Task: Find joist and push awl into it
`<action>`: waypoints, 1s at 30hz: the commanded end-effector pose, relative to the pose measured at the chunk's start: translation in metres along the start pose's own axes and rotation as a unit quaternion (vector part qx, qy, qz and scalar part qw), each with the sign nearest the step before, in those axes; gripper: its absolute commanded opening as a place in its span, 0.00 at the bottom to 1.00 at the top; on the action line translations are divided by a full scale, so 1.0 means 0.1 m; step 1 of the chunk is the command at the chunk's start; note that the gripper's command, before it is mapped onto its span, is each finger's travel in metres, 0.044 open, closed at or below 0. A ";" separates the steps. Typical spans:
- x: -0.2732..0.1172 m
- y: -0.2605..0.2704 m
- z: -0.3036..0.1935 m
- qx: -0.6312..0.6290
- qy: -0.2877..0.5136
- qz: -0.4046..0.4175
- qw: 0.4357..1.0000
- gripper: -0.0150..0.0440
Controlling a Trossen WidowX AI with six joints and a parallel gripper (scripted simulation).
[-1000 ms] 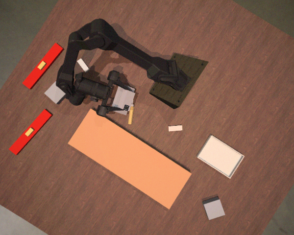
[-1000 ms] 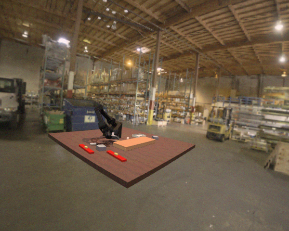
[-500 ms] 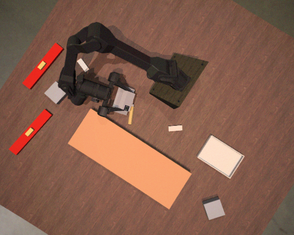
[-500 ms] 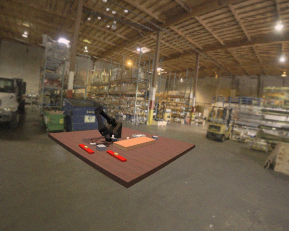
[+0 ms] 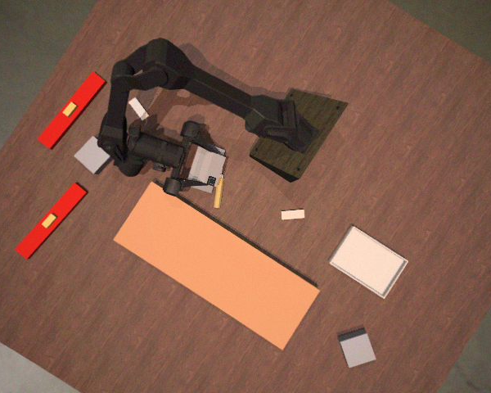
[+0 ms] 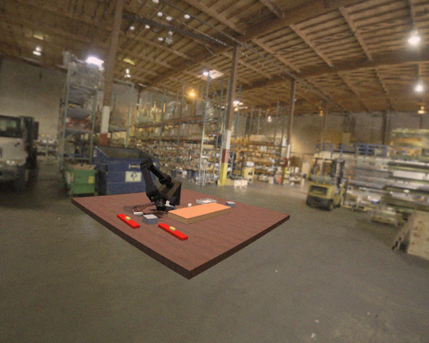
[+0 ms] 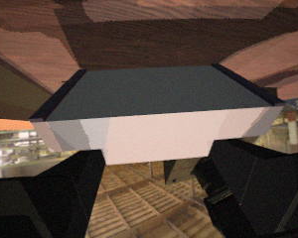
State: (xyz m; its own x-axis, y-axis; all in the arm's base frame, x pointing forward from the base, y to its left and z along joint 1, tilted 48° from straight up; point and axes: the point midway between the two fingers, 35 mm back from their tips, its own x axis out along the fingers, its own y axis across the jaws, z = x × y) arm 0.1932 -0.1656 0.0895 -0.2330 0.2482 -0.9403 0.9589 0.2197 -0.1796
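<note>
The stud finder, a pale grey block with a dark face in the wrist view, is between the fingers of my gripper, which is shut on it. It is held beside the orange floor panel, off the panel's upper left end in the top view. The awl, with a yellow handle, lies right by the stud finder's lower corner; its tip is mostly hidden. The white tray stands empty at the right. The joist is not visible.
Two red levels lie at the left. Grey blocks stand near the arm's elbow and below the tray. Small white blocks lie on the table. The arm's dark base plate is at upper right.
</note>
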 end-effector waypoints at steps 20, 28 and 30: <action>0.00 0.00 0.00 -0.001 0.001 -0.001 1.000 0.90; -0.01 0.00 0.05 0.001 0.000 0.000 1.000 0.90; -0.01 0.00 0.06 0.001 0.000 0.000 1.000 0.90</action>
State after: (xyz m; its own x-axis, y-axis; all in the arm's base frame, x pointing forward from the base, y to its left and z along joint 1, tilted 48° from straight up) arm 0.1935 -0.1680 0.0887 -0.2333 0.2528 -0.9390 0.9586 0.2221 -0.1784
